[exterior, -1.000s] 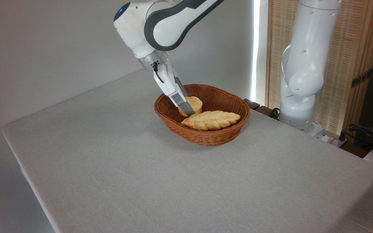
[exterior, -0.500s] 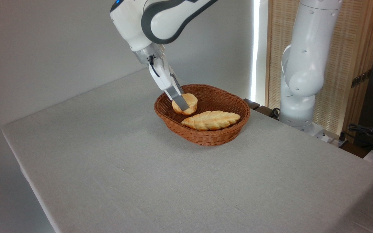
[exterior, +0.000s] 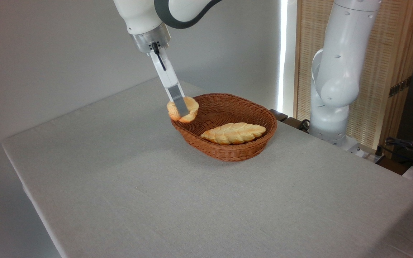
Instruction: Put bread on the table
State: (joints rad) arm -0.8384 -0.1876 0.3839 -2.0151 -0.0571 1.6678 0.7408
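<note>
the tool (exterior: 181, 114) is clamped on the bread (exterior: 184, 109), holding it in the air over the left rim of the basket (exterior: 228, 150), above the grey surface (exterior: 156, 197).

The bread (exterior: 184, 109) is a small round bun, golden with a paler top. It is tipped on its side, up in the air near the far edge of the desk (exterior: 138, 186), a big flat desk under plain grey cloth.
</note>
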